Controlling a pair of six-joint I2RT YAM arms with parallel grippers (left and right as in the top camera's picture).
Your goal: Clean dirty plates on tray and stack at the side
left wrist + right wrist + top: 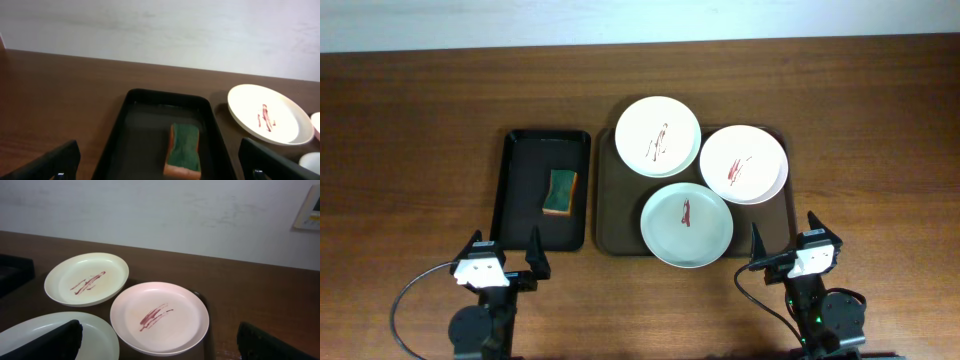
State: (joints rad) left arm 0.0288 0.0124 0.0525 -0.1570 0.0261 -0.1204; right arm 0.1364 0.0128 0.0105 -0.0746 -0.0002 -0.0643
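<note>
Left gripper [506,250]: released, its jaws spread wide with nothing between them. It waits at the near edge of the table [410,150], facing the black tray, probably so it can reach the cleaning tool first.
Black tray [520,190]: sits left of the table's middle and runs from near edge toward far edge. It seems to serve as a holder for the wiping tool.
Sponge [561,191]: green on top and orange below, lying flat in the black tray and untouched.
Brown tray [610,215]: just beside the black tray, toward the right edge, and it carries all the dishes.
Plates: the white plate [658,135] is nearest the far edge, the pink plate [744,164] is to its right, and the green plate [686,225] is nearest the near edge. Their rims crowd together, and each is streaked red-brown at its centre, so none is cleaned or stacked yet.
Right gripper [785,240]: also released and empty, at the near edge beside the tray's right corner. It looks well placed to steady or lift a plate.
</note>
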